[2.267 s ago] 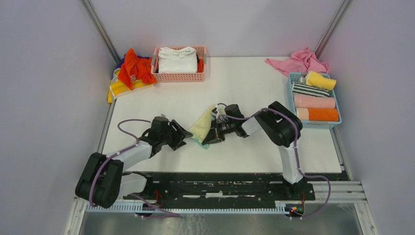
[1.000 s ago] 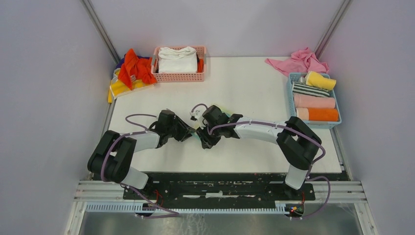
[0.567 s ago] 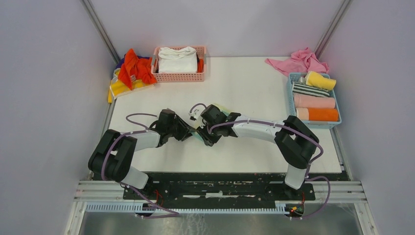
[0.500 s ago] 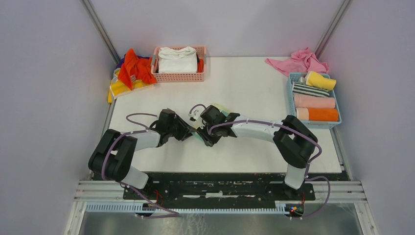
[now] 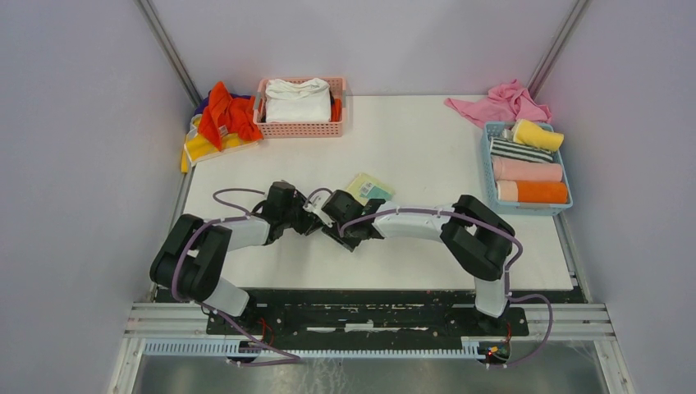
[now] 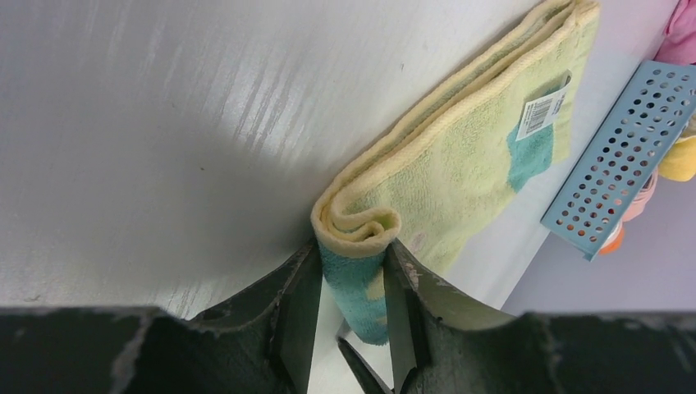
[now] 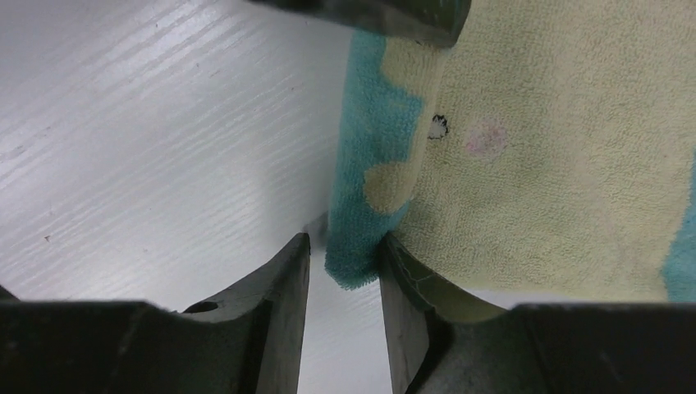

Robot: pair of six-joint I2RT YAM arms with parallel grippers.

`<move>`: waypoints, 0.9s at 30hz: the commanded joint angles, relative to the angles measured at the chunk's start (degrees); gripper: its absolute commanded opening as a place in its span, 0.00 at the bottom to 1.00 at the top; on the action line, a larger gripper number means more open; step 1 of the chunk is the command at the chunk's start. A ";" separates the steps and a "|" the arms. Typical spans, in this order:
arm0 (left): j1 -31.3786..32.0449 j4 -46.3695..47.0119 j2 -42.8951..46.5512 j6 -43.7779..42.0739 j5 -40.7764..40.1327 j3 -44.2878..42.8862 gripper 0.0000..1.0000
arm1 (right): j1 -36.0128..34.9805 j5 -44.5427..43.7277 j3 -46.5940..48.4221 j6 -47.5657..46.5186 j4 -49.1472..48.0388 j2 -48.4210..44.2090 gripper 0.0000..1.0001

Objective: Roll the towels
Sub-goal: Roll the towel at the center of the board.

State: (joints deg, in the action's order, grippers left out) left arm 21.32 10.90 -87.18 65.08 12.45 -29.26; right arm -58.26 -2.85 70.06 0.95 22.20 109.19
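Note:
A pale yellow towel with teal patches (image 5: 368,187) lies mid-table, its near-left end rolled into a tight coil. In the left wrist view the towel (image 6: 468,148) runs away to the upper right. My left gripper (image 6: 351,279) is partly open around the coil's end (image 6: 354,234). In the right wrist view my right gripper (image 7: 343,263) stands narrowly open around the coil's teal end (image 7: 357,238), which touches only the right finger. The flat towel (image 7: 558,148) spreads to the right. From above, the left gripper (image 5: 310,220) and the right gripper (image 5: 335,228) meet tip to tip.
A blue basket (image 5: 492,160) at the right edge holds rolled towels, yellow (image 5: 538,135), striped, pink and orange (image 5: 533,192). A loose pink cloth (image 5: 501,103) lies behind it. A pink basket (image 5: 299,129) holds white cloth at the back. Orange-red and yellow cloths (image 5: 217,123) are heaped back left.
My right gripper has turned almost in place at the towel's near end. The towel, earlier spread between the grippers, now lies flat behind both grippers.

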 commanded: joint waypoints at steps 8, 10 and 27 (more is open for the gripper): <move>-0.20 -10.48 0.08 1.01 -6.22 3.96 0.54 | -1.49 3.07 4.45 -1.29 8.20 4.02 0.00; -1.05 -10.83 4.72 1.20 -6.92 4.81 0.59 | -0.52 11.12 4.41 -0.84 8.20 2.52 0.00; -2.25 -18.97 28.16 5.16 -1.77 9.77 0.73 | 17.16 57.55 -14.82 38.41 -40.89 2.33 0.01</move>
State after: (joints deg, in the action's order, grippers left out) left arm 19.11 -9.45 -58.54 67.05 6.79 -22.52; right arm -43.68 44.16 58.96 24.64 1.91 110.26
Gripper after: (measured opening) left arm 0.731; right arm 0.026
